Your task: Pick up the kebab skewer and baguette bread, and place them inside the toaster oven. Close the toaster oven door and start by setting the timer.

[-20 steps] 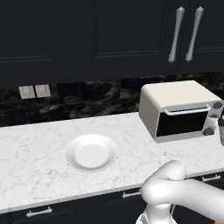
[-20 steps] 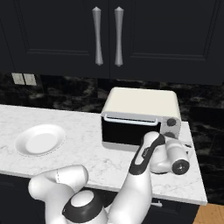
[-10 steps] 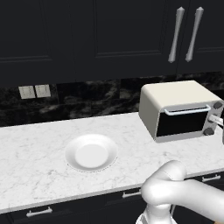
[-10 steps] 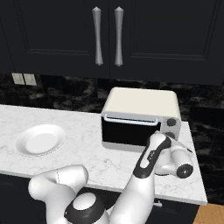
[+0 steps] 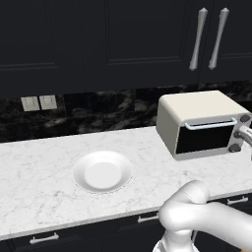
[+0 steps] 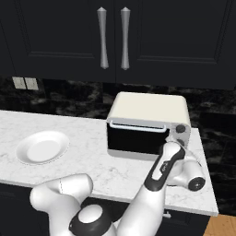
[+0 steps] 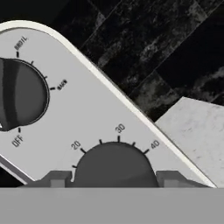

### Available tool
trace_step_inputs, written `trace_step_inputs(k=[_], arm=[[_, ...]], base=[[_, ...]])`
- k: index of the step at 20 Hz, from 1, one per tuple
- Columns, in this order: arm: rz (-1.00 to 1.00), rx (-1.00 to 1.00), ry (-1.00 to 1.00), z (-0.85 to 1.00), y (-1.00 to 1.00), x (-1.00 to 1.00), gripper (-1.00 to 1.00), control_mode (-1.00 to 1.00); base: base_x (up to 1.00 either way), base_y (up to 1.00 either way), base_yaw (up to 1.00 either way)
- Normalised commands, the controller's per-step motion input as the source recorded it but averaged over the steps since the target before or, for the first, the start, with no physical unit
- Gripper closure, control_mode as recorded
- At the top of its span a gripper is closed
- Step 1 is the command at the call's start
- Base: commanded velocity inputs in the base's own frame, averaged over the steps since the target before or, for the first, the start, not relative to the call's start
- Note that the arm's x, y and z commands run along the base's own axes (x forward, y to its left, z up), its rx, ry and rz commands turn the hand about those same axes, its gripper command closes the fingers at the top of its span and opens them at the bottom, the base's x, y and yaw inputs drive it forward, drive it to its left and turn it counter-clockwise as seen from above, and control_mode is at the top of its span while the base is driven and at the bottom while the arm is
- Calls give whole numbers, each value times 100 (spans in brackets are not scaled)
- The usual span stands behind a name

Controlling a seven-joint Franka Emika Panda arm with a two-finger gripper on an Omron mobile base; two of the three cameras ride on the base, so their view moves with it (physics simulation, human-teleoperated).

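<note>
reaching right, claw point(image 7: 113, 178) open around timer knob point(image 7: 113, 164) of toaster oven point(image 6: 150, 124).

I'm working in a home kitchen: a white marble desk point(image 5: 39, 182) over dark drawers, black upper cabinets point(image 6: 110, 41) with steel handles above my tool, a black marble backsplash point(image 5: 98, 110) with wall outlets point(image 5: 39, 103), a toaster oven point(image 6: 150, 122) and a white plate point(image 5: 102, 171).

Cream toaster oven point(image 5: 197, 123), door point(image 5: 204, 138) closed.
</note>
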Motion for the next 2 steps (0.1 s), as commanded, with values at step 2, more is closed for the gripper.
trace_step_inputs(k=[2], arm=[[-4,27,0,0,0,0,100,-100]], base=[[0,0,0]])
